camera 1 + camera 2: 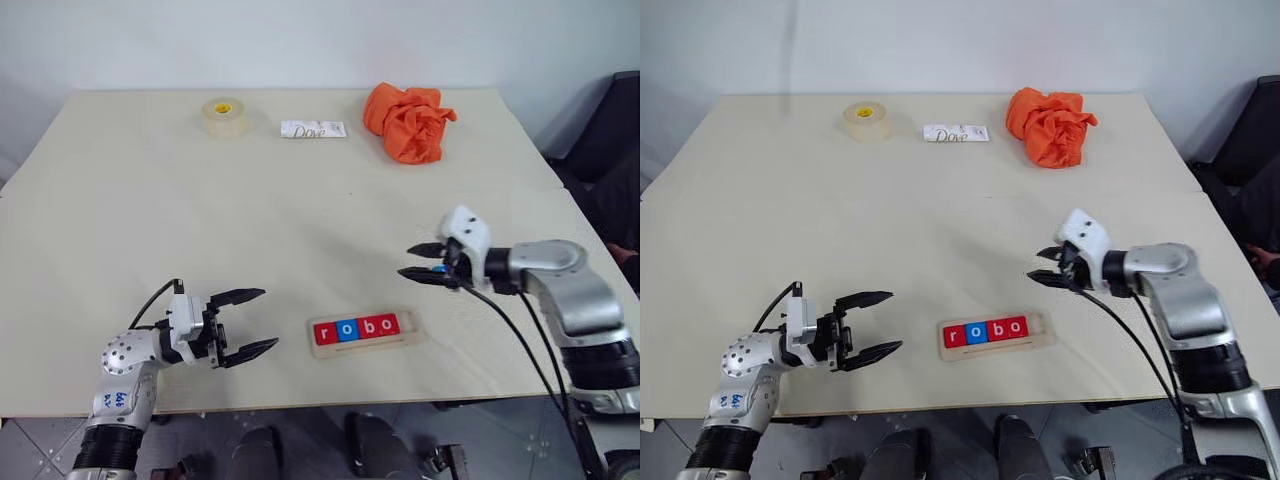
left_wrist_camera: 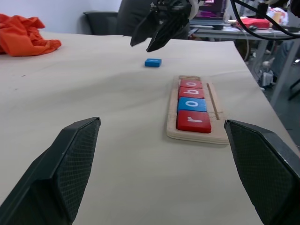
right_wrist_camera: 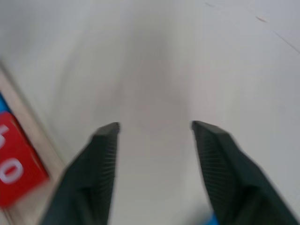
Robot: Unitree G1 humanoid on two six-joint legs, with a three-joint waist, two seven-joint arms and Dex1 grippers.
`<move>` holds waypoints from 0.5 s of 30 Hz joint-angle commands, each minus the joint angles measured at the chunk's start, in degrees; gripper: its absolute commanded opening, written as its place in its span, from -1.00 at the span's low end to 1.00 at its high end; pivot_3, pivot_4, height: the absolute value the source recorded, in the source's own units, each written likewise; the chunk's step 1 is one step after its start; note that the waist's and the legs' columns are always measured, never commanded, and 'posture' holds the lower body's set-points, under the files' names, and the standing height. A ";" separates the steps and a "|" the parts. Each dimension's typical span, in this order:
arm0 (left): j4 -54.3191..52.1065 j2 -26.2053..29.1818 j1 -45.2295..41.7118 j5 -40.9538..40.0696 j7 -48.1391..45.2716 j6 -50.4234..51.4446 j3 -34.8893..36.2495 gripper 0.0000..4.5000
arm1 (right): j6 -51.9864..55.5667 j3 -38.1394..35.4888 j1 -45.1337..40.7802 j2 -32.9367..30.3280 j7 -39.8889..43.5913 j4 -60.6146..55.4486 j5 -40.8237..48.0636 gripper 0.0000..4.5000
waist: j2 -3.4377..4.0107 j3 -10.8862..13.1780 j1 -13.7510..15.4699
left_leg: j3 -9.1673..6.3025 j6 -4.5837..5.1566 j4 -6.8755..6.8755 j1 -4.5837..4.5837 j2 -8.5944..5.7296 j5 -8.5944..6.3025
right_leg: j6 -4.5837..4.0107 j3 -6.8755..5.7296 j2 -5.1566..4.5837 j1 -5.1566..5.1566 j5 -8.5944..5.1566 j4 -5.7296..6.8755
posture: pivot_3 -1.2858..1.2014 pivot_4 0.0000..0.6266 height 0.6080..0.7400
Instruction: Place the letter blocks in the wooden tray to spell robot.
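The wooden tray (image 1: 412,334) lies near the table's front edge, right of centre. In it sit letter blocks (image 1: 356,328) reading r, o, b, o: red, blue, red, red. Its right end shows bare wood. A blue block (image 2: 153,62) lies flat on the table beyond the tray's right end; I cannot read its letter. My right gripper (image 1: 420,261) is opening above that block, with nothing between its fingers (image 3: 105,154). My left gripper (image 1: 268,318) is open and empty, level over the table left of the tray.
At the back of the table stand a roll of tape (image 1: 225,115), a white Dove packet (image 1: 313,129) and a crumpled orange cloth (image 1: 407,120). A black cable (image 1: 510,335) hangs from my right wrist. The table's front edge runs just below the tray.
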 commanded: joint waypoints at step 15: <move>9.94 -0.42 -10.61 -0.13 -7.82 -0.58 -0.77 1.00 | 15.16 -20.67 18.81 8.00 -21.53 -20.15 9.94 0.99 | -0.01 0.00 0.55 | 0.07 0.03 0.12 0.04 0.00 0.02 | 0.15 0.12 0.19 0.03 0.08 0.01 | 0.03 -0.52 1.00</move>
